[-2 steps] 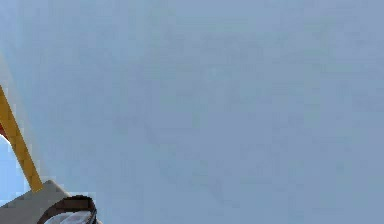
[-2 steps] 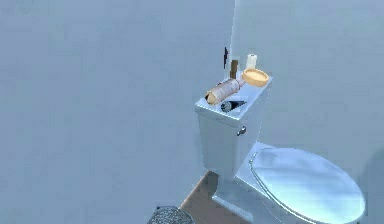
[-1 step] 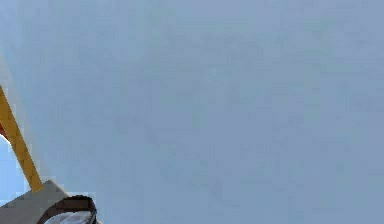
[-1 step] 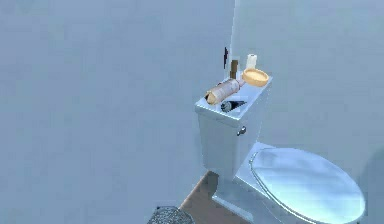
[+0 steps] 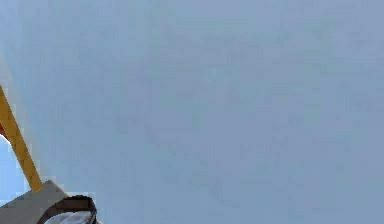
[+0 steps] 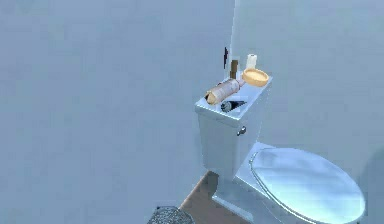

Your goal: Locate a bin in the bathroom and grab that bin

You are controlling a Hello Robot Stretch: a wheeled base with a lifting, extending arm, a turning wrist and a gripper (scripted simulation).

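In the forward view's bottom left corner a round dark rim (image 5: 72, 208) sits against a beige-grey body (image 5: 38, 203); it may be a bin's top, though I cannot tell for sure. In the arm side view a grey speckled thing (image 6: 170, 215) pokes up at the bottom edge, left of the toilet base; its shape is cut off.
A pale blue-grey wall (image 5: 220, 100) stands close ahead, and a yellow slanted bar (image 5: 18, 140) crosses at the left. A white toilet (image 6: 300, 185) with its lid down stands at the arm side view's right. Its tank (image 6: 232, 125) carries a paper roll, a dark bottle and a candle. A strip of brown floor (image 6: 200, 195) lies beside it.
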